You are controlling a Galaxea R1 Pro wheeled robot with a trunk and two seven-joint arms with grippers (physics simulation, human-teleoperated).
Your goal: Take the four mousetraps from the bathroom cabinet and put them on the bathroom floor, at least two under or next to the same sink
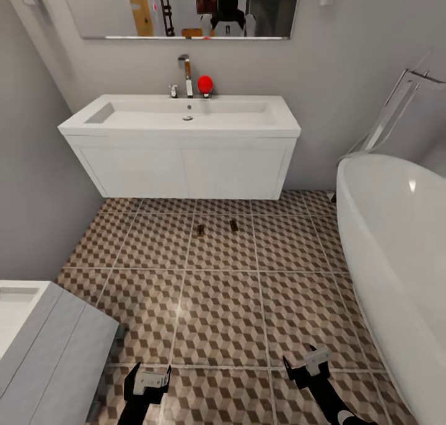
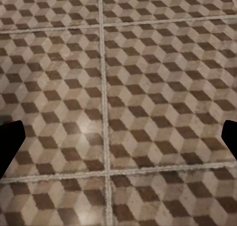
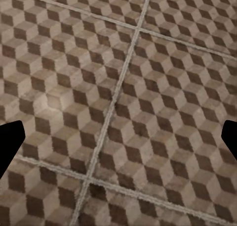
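Left end effector (image 1: 147, 380) at 7 o'clock and right end effector (image 1: 308, 363) at 5 o'clock of the head view both hang low over the bathroom floor (image 1: 223, 313), each with fingers spread apart and nothing between them; both wrist views show cube-pattern tile with dark fingertips at the frame edges. Farther out, toward 12 o'clock, two mousetraps (image 1: 201, 229) lie on the tiles near each other but apart, just in front of the white sink (image 1: 186, 118) cabinet. White tub (image 1: 396, 239) at 3 o'clock, a grey-white unit (image 1: 49, 344) at 8 o'clock, mirror (image 1: 186, 7) above the faucet.
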